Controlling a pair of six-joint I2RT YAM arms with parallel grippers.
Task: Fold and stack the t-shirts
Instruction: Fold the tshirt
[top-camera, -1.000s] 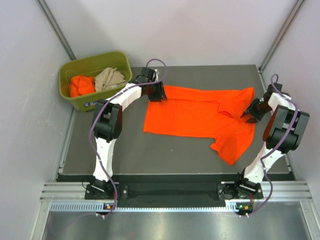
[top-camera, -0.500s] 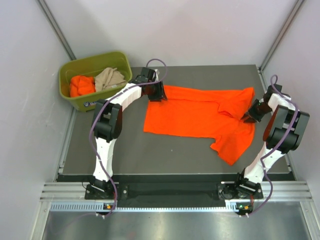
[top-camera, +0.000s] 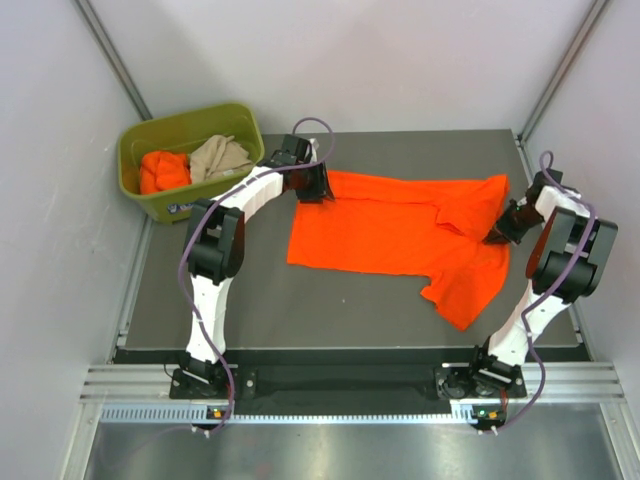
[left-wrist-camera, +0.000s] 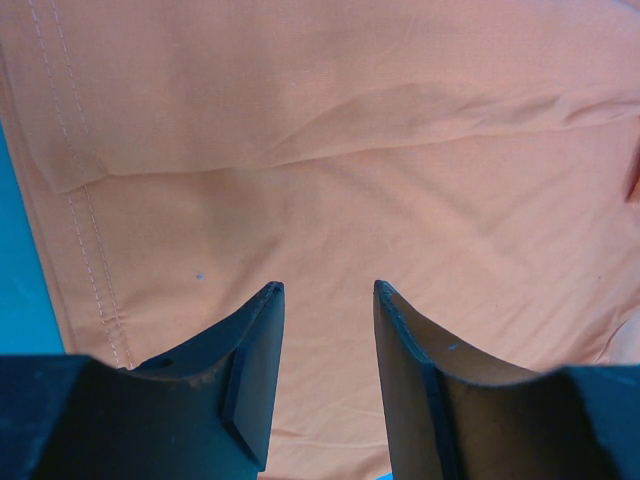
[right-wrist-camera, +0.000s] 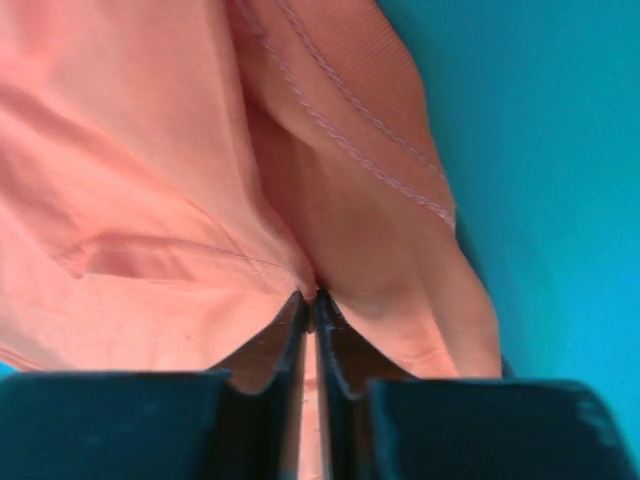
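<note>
One orange t-shirt (top-camera: 390, 225) lies spread across the dark table, with a sleeve hanging toward the front right. My left gripper (top-camera: 313, 190) hovers at the shirt's far-left corner. In the left wrist view this gripper (left-wrist-camera: 328, 288) is open, with flat orange cloth (left-wrist-camera: 350, 150) and a stitched hem under it and nothing between the fingers. My right gripper (top-camera: 497, 233) is at the shirt's right side. In the right wrist view this gripper (right-wrist-camera: 315, 297) is shut, pinching a raised fold of the orange cloth (right-wrist-camera: 150, 150). Two more t-shirts, an orange one (top-camera: 163, 171) and a beige one (top-camera: 220, 156), lie crumpled in the bin.
The olive-green bin (top-camera: 180, 205) stands on the table's far-left corner, close to the left arm. Bare table (top-camera: 250, 300) stretches in front of the shirt. Grey walls close in on the left, right and back.
The right gripper's jaws have closed onto a fold at the shirt's right side. The left gripper and the shirt have stayed where they were.
</note>
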